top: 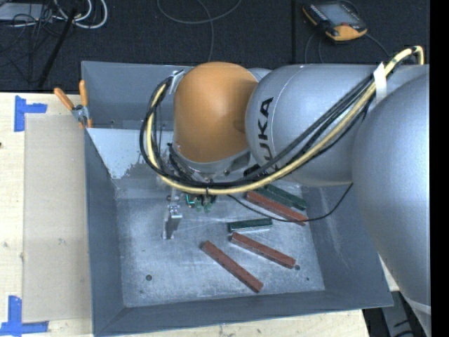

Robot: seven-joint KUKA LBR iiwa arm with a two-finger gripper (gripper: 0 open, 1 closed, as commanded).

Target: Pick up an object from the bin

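Observation:
My gripper (pixel 170 223) hangs below the orange wrist cover, low over the bin floor left of centre, with bare floor under it. Nearest to it on the right lies a short dark green bar (pixel 250 224). Below that lie two reddish-brown bars, a long one (pixel 230 265) slanting toward the front and another (pixel 263 250) beside it. None of them touches the gripper.
Further right, partly under the arm, lie another reddish-brown bar (pixel 275 206) and a green bar (pixel 289 197). The arm and its cables cover the back right of the bin. The sloped bin walls stand close on the left and front.

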